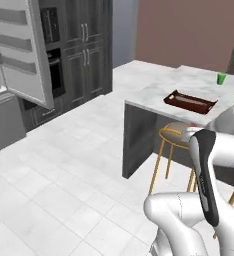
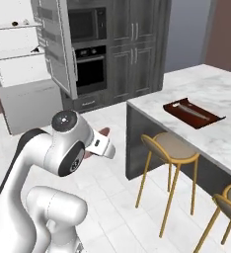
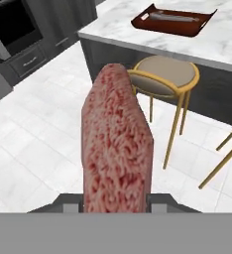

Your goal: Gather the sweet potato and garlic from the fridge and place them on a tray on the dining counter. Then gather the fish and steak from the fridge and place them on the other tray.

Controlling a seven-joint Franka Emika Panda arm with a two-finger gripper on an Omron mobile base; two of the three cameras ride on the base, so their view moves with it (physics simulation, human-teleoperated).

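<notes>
Fridge (image 2: 23,74) door open behind the claw; marbled bench (image 3: 207,37) ahead and above it, brown tray (image 3: 173,21) there already carrying the fish (image 3: 170,17). The claw (image 3: 114,201) is clenched on the steak (image 3: 115,149), which juts far forward: it could sag loose, or clip the stool (image 3: 162,74) or bench edge.

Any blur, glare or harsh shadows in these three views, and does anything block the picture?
Left base view: soft and slightly blurred, flat even light, no glare. Right base view: sharper, faint shadows under the stools. Hand view: the steak held in the hand fills the centre, texture crisp, with the dark brown tray clear behind.
</notes>
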